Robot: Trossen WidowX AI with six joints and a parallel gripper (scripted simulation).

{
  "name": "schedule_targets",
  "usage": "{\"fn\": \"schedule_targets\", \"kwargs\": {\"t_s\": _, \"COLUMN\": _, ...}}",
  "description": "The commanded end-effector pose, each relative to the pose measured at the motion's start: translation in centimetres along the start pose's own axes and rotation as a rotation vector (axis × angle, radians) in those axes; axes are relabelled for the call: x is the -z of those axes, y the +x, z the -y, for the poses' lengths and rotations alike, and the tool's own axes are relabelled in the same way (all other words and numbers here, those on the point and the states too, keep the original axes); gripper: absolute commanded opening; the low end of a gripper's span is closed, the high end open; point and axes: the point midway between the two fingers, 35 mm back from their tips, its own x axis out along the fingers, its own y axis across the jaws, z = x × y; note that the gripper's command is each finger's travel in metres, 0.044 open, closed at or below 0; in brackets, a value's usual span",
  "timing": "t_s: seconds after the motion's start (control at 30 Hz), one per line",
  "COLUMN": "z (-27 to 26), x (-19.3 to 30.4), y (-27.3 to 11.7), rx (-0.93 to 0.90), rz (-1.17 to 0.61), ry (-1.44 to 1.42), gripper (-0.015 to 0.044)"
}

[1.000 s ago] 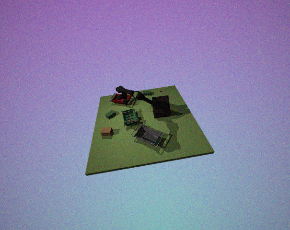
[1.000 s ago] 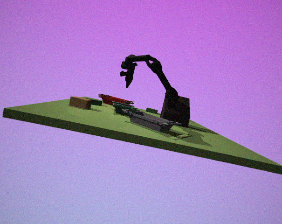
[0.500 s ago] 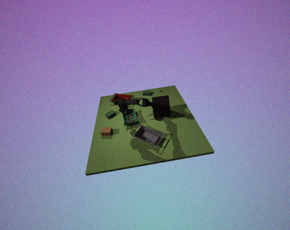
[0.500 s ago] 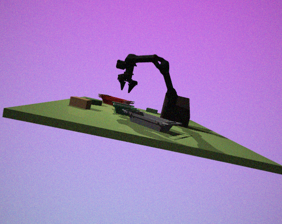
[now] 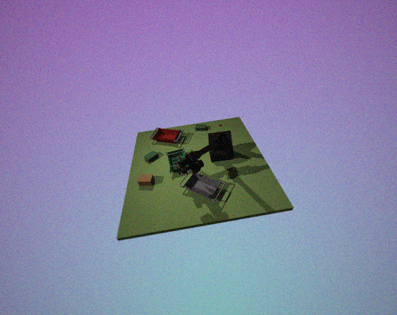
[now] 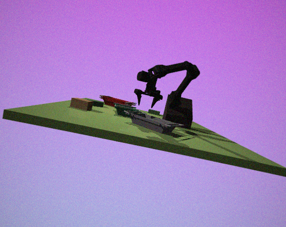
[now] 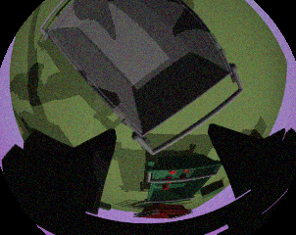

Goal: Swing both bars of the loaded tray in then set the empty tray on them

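Observation:
The loaded green tray stands mid-table with small red blocks inside. One of its wire bars lies across its top in the wrist view; the far bar is unclear there. An empty grey tray stands on the table beside it, its wire bars out past its ends. My gripper is open and empty, pointing down above tray height, near the grey tray's end facing the green tray. In the top view the arm hides part of the green tray.
A red tray with bars out stands beyond the green one. A brown box and a green block lie on one side. Another green block lies beyond the arm's dark base.

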Motion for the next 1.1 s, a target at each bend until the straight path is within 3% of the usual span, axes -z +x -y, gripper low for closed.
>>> {"fn": "schedule_targets", "kwargs": {"t_s": 0.0, "z": -4.9, "x": -3.3, "y": 0.4, "rx": 0.018, "rz": 0.049, "ry": -0.303, "gripper": 0.0440}}
{"fn": "schedule_targets", "kwargs": {"t_s": 0.2, "z": -10.2, "x": -5.6, "y": 0.6, "rx": 0.049, "rz": 0.131, "ry": -0.616, "gripper": 0.0440}}
{"fn": "schedule_targets", "kwargs": {"t_s": 0.57, "z": -10.2, "x": -5.7, "y": 1.1, "rx": 0.049, "rz": 0.133, "ry": -0.626, "gripper": 0.0440}}
{"fn": "schedule_targets", "kwargs": {"t_s": 1.07, "z": -9.9, "x": -6.4, "y": 7.7, "rx": 0.037, "rz": 0.124, "ry": -0.633, "gripper": 0.0440}}
